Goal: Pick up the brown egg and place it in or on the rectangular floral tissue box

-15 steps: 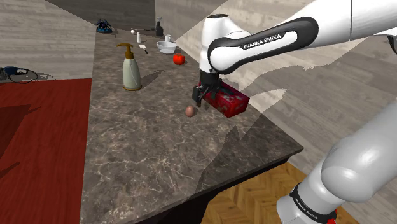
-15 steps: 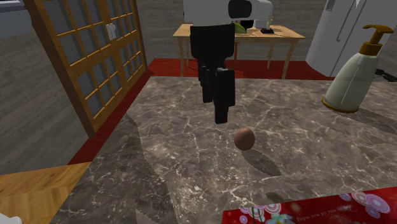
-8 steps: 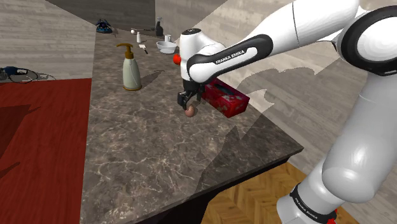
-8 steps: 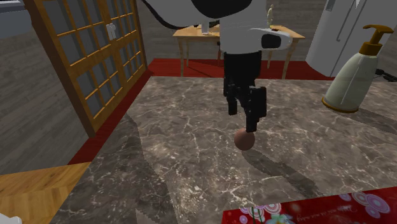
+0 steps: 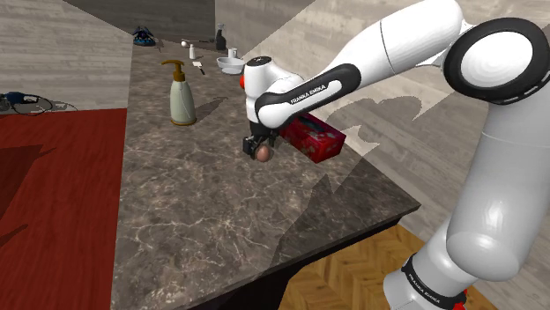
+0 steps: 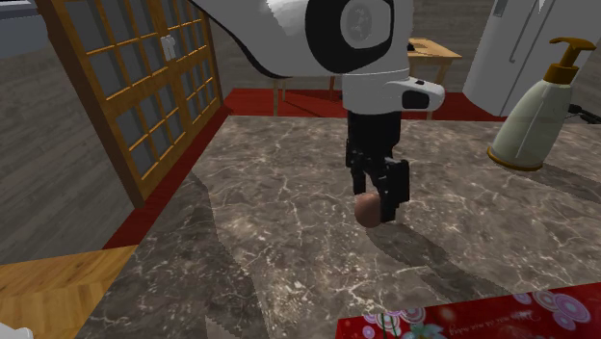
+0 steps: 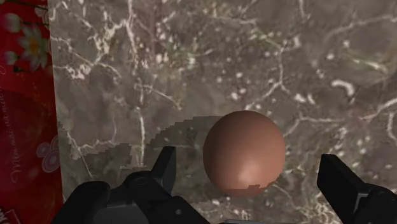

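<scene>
both fingers (image 7: 164,173) straddle the brown egg (image 7: 243,151) without touching it.

A pump bottle (image 5: 182,95) stands near the marble counter's (image 5: 194,220) long edge above the red rug (image 5: 53,194). A white bowl (image 5: 231,63) and small bottles (image 5: 191,50) sit at its far end.

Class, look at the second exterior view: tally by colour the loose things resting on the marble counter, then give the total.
Brown: 1, the egg
Cream: 1, the soap pump bottle
Red: 1, the floral tissue box
Total: 3
</scene>
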